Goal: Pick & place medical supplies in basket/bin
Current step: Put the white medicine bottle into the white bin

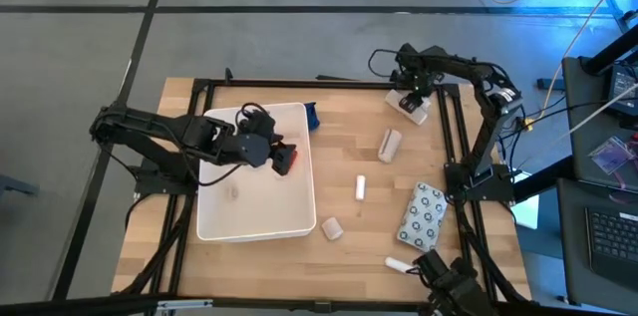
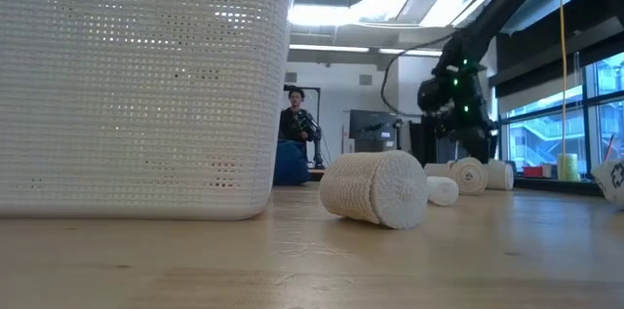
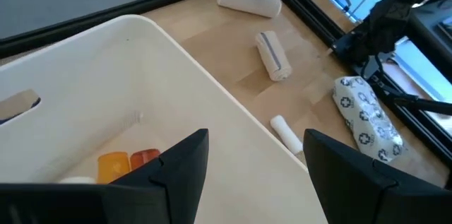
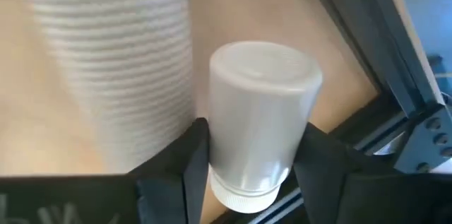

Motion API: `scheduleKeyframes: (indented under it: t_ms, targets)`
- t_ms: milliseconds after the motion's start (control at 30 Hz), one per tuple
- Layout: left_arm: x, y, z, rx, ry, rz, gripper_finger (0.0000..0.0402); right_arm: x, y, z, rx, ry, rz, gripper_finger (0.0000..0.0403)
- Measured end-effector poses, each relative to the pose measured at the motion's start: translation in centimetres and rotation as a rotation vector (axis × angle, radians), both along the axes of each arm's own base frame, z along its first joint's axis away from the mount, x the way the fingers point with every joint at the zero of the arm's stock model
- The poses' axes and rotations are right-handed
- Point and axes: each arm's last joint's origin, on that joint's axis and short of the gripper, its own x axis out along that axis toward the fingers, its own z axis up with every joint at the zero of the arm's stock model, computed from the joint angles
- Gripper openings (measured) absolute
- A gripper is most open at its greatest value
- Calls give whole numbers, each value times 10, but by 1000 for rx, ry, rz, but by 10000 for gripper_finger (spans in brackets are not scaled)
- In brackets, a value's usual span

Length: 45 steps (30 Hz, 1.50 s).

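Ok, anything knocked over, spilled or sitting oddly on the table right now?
Nothing spilled or damaged. The loose supplies lie scattered right of the white tub: rolls on their sides, the dotted packet flat. The right gripper has its fingers around a white bottle near the far frame rail. The left gripper hangs open over the tub.

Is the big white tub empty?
No. The white tub holds an orange pill bottle beside a red one.

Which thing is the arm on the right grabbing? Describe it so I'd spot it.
Start at the white tub, then cross the table to its far right corner, where the right gripper reaches down. Between its fingers sits a white bottle. Unlike the ribbed white roll beside it, it is smooth plastic with a cap.
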Motion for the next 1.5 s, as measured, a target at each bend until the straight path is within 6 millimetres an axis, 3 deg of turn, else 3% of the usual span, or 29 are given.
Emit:
scheduleKeyframes:
  t_ms: [167, 300, 700, 800, 900, 1000, 1100, 1333, 1500]
  targets:
    - [-10, 2, 8, -5, -24, -29, 224, 6, 11, 44, -5, -252, -20, 164]
    - [-20, 4, 17, -10, -60, -27, 224, 23, 37, 90, -11, -515, 71, 165]
    - [-33, 7, 27, -8, -105, -35, 224, 97, 160, 257, -332, -1130, 653, 166]
    - [-39, 8, 31, -38, -140, -25, 224, 116, 189, 289, -441, -1312, 828, 166]
    - [-46, 8, 40, -35, -206, -28, 224, 136, 215, 305, -545, -1435, 1017, 167]
    - [-52, 6, 52, -6, -298, -51, 224, 159, 236, 304, -615, -1494, 1168, 167]
    - [-59, 4, 66, 20, -390, -92, 224, 188, 248, 289, -623, -1501, 1253, 167]
    - [-73, -1, 79, 56, -465, -163, 224, 262, 252, 207, -636, -1236, 1415, 167]
    - [-73, -4, 78, 53, -462, -179, 224, 291, 249, 158, -713, -982, 1473, 167]
